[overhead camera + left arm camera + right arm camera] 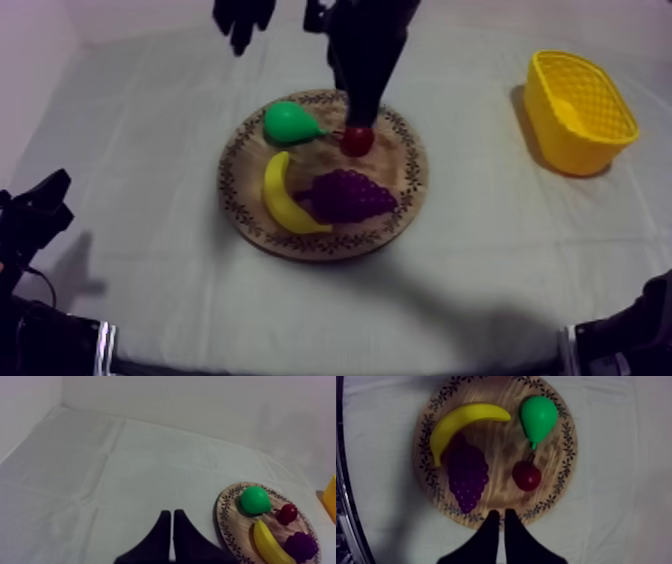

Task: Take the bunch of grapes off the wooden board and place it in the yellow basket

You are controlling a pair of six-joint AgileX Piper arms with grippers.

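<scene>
Black fingers of right gripper [501,512] clenched together, grasping nothing, tips over rim of wooden board [571,441]. Just beyond tips, on board: one small red fruit [526,475], one bunch of grapes [467,476] beside it. Farther out: one pear [538,416], one banana [461,418] curled against grapes. Four fruits, one board. Left gripper [172,513] likewise clenched, empty, above grey-white cloth [100,476], board near, off to one side. One yellow basket [560,140] on cloth, well away from both jaws.
</scene>
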